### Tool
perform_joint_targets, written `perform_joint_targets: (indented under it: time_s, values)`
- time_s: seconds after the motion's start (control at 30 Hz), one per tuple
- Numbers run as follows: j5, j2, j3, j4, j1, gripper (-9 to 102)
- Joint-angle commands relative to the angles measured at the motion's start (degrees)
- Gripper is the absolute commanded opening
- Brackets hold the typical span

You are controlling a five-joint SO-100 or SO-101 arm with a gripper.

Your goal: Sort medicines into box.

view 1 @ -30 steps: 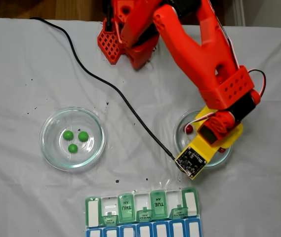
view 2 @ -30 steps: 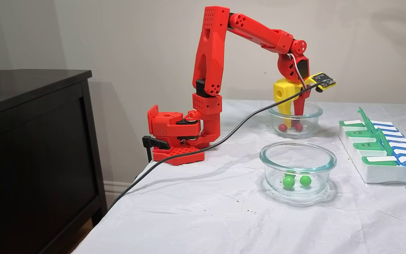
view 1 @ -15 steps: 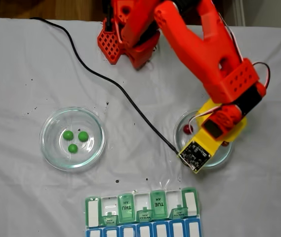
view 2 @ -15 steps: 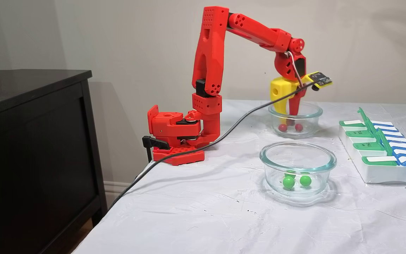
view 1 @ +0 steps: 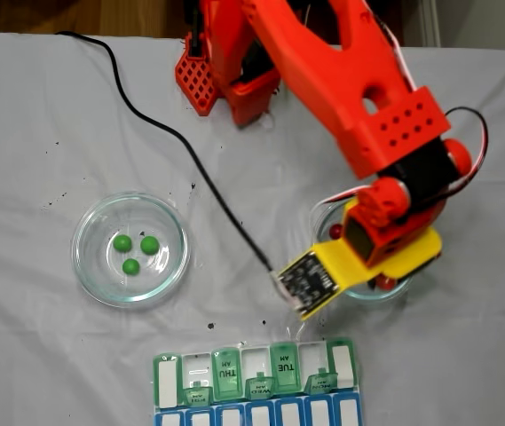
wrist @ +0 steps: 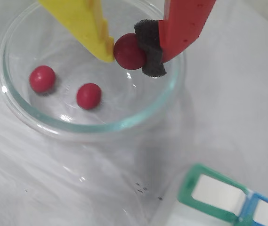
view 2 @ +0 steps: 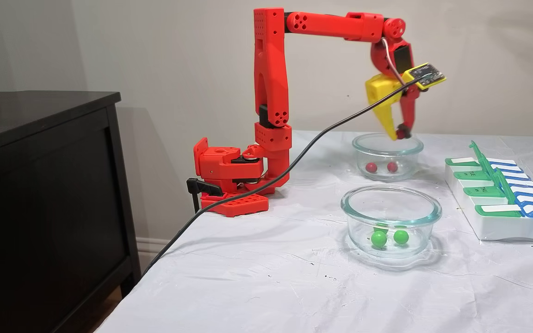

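We hold one red pill above its dish, ready for the box.

In a fixed view from above, our arm hides the grasp; the dish (view 1: 392, 286) peeks out beneath it, the box (view 1: 256, 383) lies below the dish in the frame, and three green pills (view 1: 137, 252) sit in a second dish (view 1: 130, 248) to the left. In the wrist view, the gripper (wrist: 130, 51) pinches a red pill (wrist: 129, 51) between yellow tip and foam pad, two red pills (wrist: 88, 95) left in the dish. In a fixed view from the side, the gripper (view 2: 399, 134) hangs just above the dish rim, high enough, we judge, to clear it.
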Motion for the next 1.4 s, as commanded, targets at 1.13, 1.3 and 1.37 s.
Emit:
perform_joint_targets:
  time_s: [1.13,1.3,1.37]
  values:
    - [-2.02,-15.38,-12.74,-16.52,13.27,0]
    - [-2.37,-16.96,-14.41,-15.64,13.71,0]
    - [-2.29,-16.52,-14.06,-16.44,13.80,0]
